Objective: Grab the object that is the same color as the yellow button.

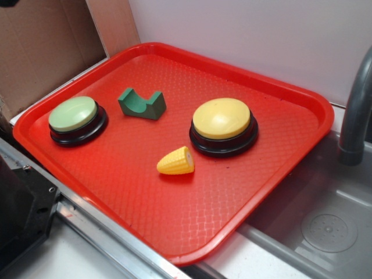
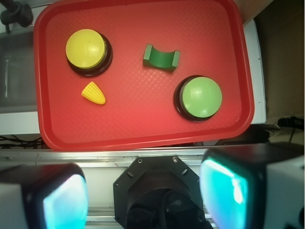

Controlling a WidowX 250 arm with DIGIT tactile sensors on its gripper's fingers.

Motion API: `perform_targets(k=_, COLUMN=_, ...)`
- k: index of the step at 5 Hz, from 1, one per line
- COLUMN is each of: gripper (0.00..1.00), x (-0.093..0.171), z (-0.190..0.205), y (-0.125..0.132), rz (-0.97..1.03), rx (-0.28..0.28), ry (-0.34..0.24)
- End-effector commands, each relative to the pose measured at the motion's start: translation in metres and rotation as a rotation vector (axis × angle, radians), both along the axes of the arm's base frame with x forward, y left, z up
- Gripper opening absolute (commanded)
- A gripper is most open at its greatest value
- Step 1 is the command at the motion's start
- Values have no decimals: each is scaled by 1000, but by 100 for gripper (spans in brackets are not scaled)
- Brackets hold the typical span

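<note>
A small yellow toy corn cob (image 1: 175, 161) (image 2: 93, 93) lies on the red tray (image 1: 145, 197) (image 2: 138, 129), just in front of the yellow button (image 1: 222, 119) (image 2: 86, 46) on its black base. In the wrist view my gripper (image 2: 145, 195) hangs high above the tray's near edge, well away from the corn cob. It is open, with its two teal pads (image 2: 64, 202) wide apart and nothing between them. The exterior view does not show the gripper's fingers.
A pale green dome button (image 1: 74, 114) (image 2: 202, 97) and a dark green arch block (image 1: 142, 103) (image 2: 161, 57) also sit on the tray. A grey sink (image 1: 325, 226) with a faucet (image 1: 354, 116) lies to the right. Cardboard (image 1: 40, 46) stands behind left. The robot's black base (image 2: 159, 191) sits below.
</note>
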State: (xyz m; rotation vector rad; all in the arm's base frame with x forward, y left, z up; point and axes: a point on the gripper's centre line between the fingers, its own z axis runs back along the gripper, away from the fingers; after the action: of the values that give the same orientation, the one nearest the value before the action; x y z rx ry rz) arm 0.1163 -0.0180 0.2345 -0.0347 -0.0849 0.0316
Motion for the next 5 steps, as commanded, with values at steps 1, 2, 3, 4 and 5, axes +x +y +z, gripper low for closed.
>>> perform_targets(k=1, gripper=100, x=0, z=0, y=0, rz=0, rx=0, ry=0)
perform_targets(k=2, gripper=100, x=22, z=-23, y=-13, rz=-68, rx=17, ry=-7)
perform_targets(k=3, gripper=100, x=37, z=-48, y=-23, rz=-93, rx=32, ry=-29)
perform_targets(k=4, gripper=100, x=52, z=-82, y=-32, rz=-130, rx=-5, ry=-143)
perform_targets(k=5, gripper=100, x=70, z=-116, y=-40, rz=-92, rx=-16, ry=-156)
